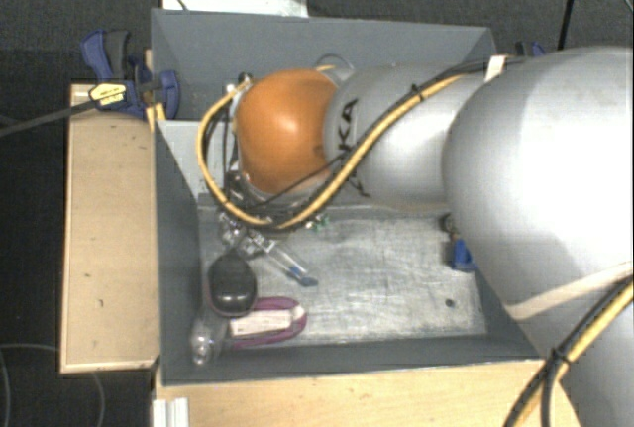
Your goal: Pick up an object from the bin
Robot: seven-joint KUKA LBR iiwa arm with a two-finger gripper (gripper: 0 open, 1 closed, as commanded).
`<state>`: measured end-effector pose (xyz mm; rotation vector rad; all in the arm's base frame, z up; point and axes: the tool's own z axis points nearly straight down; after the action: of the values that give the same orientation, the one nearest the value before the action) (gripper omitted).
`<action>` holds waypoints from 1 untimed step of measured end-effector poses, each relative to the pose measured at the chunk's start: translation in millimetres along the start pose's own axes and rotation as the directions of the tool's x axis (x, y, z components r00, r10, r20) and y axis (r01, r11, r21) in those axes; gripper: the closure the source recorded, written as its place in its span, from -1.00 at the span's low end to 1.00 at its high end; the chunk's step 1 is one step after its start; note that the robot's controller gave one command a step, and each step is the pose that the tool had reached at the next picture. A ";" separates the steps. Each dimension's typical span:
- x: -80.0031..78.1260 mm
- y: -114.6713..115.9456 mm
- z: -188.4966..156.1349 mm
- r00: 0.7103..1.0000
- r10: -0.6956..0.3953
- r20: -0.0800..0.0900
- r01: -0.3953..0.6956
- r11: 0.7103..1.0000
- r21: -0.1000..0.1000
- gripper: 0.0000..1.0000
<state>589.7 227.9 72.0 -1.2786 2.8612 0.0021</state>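
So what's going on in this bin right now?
A robot arm reaches from the right into the grey metal bin, and its tool is low over the bin's left part. Just in front of the tool lies a dark rounded object, with a blue-tipped stick beside it. A purple and white packet and a small clear item lie by the front left corner. Whether the tool has gripped anything cannot be told.

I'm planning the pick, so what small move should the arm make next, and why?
Probably a short move down and toward the bin's near left corner: the gripper sits just behind the black oval object, with a purple-and-white tube right beside it.
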 end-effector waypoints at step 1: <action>0.3 0.6 0.6 1.000 0.002 -0.001 -0.002 1.000 -0.001 -1.00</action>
<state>589.0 228.0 71.5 -1.2764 2.8642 0.0034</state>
